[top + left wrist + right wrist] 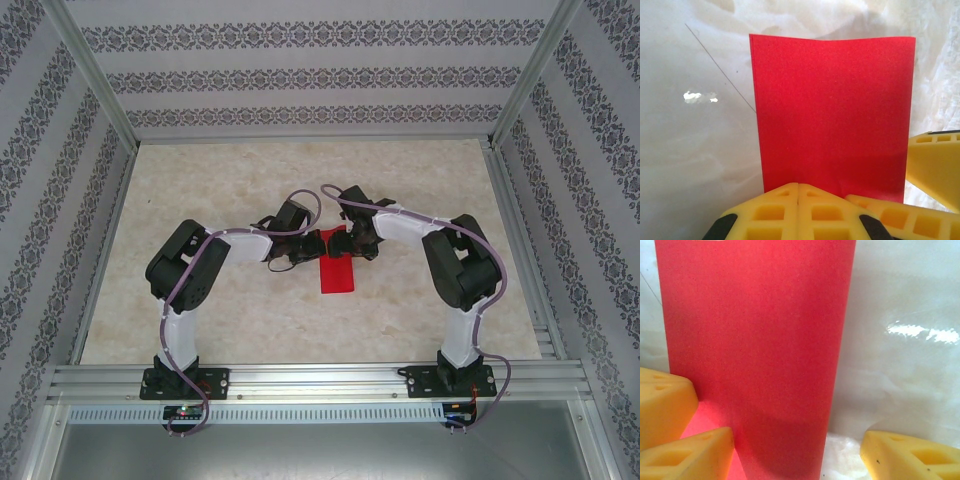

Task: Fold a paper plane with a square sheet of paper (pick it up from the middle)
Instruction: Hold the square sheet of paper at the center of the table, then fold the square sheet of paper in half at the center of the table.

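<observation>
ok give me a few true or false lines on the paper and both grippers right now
1. The red paper lies on the table as a plain rectangle. True.
2. It is already a pointed dart with wings. False: it has straight edges, with no point and no wings.
3. The left gripper has its fingers closed together at the paper's edge. True.
4. The right gripper is shut. False: its jaws stand wide open, with one long edge of the paper between them.
5. The grippers sit at opposite ends of the paper. False: in the top view both are at its far end.
</observation>
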Controlling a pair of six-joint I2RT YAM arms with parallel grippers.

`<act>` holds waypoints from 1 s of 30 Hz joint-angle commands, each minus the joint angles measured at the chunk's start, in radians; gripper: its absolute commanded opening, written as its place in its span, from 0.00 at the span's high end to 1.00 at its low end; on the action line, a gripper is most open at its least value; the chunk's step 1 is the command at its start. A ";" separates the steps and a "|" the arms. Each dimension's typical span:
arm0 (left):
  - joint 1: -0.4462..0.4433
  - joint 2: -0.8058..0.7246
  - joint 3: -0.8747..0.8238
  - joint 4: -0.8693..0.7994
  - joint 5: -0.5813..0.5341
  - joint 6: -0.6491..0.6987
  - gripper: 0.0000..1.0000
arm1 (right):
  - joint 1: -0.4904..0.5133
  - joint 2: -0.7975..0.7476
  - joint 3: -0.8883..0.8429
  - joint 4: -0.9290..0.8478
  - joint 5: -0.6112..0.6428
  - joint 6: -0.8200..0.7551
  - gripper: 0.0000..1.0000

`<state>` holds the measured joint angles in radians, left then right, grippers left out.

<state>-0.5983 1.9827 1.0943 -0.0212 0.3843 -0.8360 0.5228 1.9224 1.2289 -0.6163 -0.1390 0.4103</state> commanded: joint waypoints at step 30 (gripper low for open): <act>-0.008 0.130 0.049 -0.294 -0.117 0.112 1.00 | -0.067 -0.041 -0.087 0.259 -0.370 0.120 0.90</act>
<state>-0.5983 2.0109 1.1751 -0.1474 0.3832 -0.7650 0.4561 1.8618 1.0969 -0.3576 -0.4927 0.5510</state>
